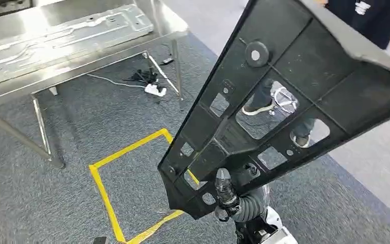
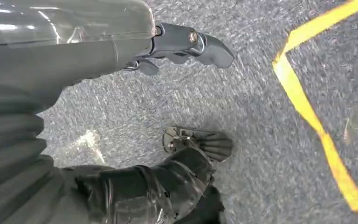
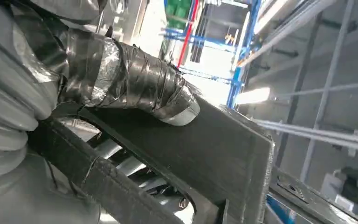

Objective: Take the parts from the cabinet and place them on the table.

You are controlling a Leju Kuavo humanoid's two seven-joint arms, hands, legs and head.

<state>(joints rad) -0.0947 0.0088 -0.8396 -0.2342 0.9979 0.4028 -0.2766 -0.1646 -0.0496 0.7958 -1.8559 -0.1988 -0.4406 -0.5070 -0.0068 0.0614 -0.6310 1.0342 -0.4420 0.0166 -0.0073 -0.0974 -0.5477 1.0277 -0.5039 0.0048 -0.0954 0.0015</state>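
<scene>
Head view: right hand (image 1: 227,195) grips the narrow end of a big black plastic panel (image 1: 294,96), held up well clear of the carpet; right wrist view confirms the taped thumb (image 3: 135,84) clamped over its edge. Left hand (image 2: 186,44) hangs over the floor, fingers open, holding nothing. Looks like the carry step: steel table (image 1: 10,91), already bearing a grey sheet-metal part (image 1: 66,40), sits well apart. Next: close in, lower the panel flat beside that part.
</scene>
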